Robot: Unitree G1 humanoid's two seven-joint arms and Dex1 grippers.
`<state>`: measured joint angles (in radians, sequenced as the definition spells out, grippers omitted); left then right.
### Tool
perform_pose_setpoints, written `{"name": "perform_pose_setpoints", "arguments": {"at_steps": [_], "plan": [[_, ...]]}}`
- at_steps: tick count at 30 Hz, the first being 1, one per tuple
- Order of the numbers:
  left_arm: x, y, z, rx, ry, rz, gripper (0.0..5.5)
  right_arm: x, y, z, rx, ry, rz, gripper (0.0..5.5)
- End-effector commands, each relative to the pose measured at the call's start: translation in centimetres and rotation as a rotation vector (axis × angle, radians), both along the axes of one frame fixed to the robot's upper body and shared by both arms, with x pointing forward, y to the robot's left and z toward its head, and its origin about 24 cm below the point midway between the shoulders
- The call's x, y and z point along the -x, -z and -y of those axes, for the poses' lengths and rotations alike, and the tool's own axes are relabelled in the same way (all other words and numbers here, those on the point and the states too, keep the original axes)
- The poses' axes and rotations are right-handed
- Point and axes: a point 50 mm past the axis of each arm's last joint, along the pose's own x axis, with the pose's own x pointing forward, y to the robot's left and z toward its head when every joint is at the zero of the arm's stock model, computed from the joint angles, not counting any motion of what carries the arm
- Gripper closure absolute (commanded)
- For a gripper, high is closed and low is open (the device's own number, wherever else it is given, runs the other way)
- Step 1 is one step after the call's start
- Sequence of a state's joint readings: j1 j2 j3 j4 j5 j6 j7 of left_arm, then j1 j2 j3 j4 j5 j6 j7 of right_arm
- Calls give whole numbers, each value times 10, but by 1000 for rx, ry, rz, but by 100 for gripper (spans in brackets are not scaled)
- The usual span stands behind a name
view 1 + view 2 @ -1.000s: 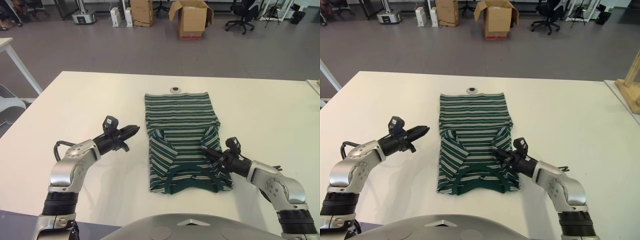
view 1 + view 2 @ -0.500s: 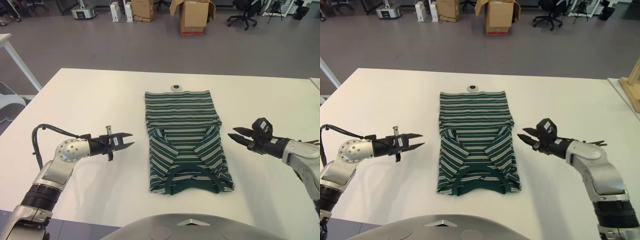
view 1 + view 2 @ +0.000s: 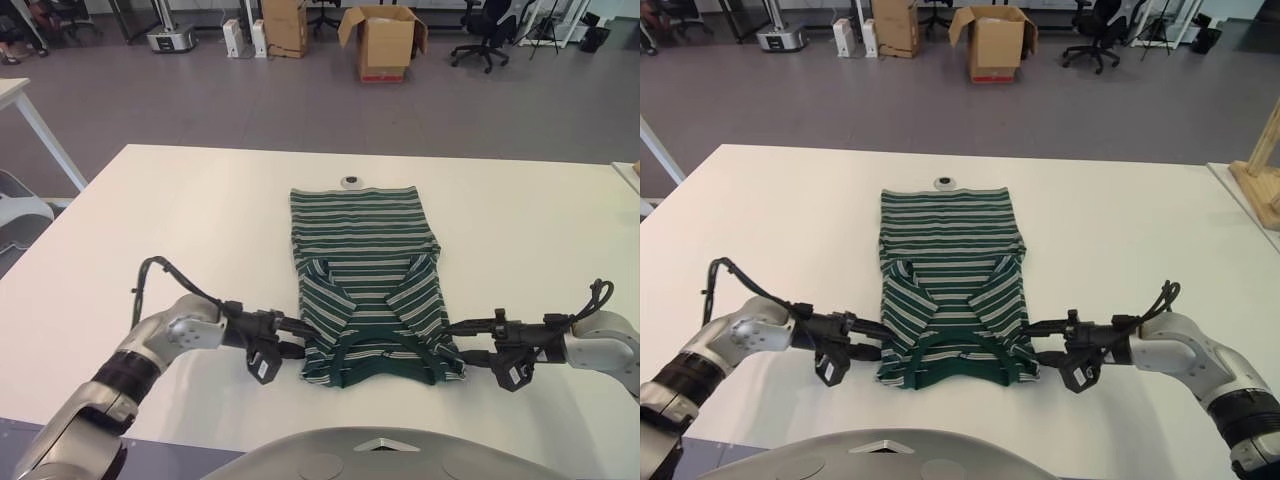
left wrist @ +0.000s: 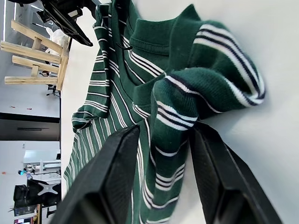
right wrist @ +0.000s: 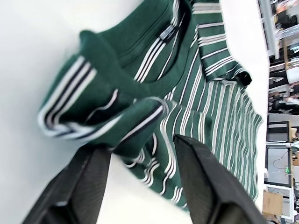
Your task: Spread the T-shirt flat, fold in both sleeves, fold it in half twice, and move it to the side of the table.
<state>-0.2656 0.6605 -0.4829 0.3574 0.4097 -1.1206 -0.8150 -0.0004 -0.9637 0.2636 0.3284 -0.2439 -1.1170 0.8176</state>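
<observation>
A green T-shirt (image 3: 365,260) with white stripes lies flat in the middle of the white table (image 3: 180,220), its sleeves folded in over the body and its collar end nearest me. My left gripper (image 3: 300,338) lies low on the table at the shirt's near left corner, open, with the bunched corner (image 4: 173,107) between its fingers (image 4: 112,186). At the near right corner my right gripper (image 3: 452,342) is open too, its fingers (image 5: 201,186) on either side of the rumpled fabric (image 5: 140,116).
A small round object (image 3: 350,181) sits on the table just past the shirt's far hem. A wooden frame (image 3: 1260,180) stands off the table's right side. Bare table spreads to both sides of the shirt.
Both grippers have dropped to the table and closed in from the sides onto the shirt's near corners, which now bunch up between their fingers.
</observation>
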Motion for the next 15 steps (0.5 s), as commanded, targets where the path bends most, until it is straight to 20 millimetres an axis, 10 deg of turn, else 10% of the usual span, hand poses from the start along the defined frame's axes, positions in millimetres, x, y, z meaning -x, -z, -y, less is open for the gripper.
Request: {"name": "perform_pose_setpoints", "arguments": {"at_steps": [1, 8, 15], "plan": [[10, 33, -11, -210, 45, -91, 422, 4, 22, -9, 74, -54, -102, 371], [13, 33, -24, -264, 62, -197, 515, 4, 24, -15, 54, -52, -191, 501], [47, -4, -47, -335, -5, -634, 550, 41, -18, -43, -60, 87, -865, 545]]}}
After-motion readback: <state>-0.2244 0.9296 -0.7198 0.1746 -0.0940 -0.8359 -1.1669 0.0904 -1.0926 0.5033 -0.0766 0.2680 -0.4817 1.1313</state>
